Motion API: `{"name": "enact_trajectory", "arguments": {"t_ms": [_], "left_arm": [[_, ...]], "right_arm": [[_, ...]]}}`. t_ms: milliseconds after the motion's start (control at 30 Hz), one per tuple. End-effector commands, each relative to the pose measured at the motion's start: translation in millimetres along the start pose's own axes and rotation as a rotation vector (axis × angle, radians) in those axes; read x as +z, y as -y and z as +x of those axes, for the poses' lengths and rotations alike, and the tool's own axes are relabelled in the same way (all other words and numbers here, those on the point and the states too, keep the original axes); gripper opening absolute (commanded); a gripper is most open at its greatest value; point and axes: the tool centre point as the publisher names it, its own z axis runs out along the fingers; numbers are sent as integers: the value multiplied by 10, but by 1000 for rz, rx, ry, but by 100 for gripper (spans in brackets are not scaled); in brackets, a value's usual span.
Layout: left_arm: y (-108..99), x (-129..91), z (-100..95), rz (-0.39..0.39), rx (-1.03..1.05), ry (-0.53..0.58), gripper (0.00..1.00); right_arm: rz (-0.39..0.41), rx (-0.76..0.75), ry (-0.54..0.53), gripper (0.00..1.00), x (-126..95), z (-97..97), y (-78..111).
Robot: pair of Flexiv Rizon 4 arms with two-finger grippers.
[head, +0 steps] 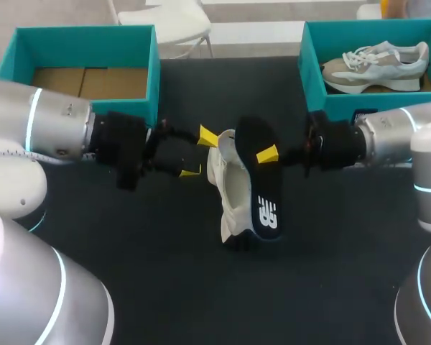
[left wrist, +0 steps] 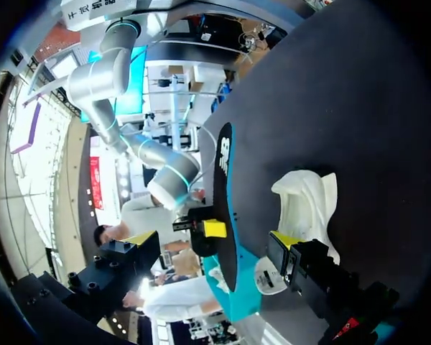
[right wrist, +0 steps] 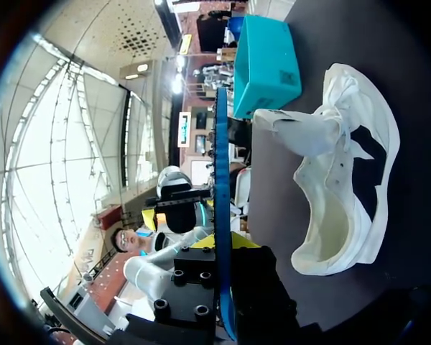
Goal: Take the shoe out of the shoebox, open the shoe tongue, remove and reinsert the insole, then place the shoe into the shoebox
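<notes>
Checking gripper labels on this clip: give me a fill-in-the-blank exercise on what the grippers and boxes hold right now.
The right gripper is shut on the black ___.
The left gripper stands ___, holding nothing.
The white shoe lies on the dark ___, in neither box.
The left shoebox is ___.
Missing words: insole; open; table; empty.

Matte black table (head: 201, 302), evenly lit
</notes>
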Motion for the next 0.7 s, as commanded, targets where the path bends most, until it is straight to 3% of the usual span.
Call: {"name": "enact_trajectory", "arguments": {"t_ms": [33, 267, 700], "left_arm": [[-43, 104, 128, -38, -4, 126, 100], [-169, 251, 155, -70, -29, 201, 100], [-326, 407, 105, -107, -43, 239, 100]], "right_arm": [[-20, -10, -14, 0, 79, 23, 33], [-11, -17, -30, 0, 213, 155, 26], [-2, -19, -33, 0, 401, 293, 63]]}}
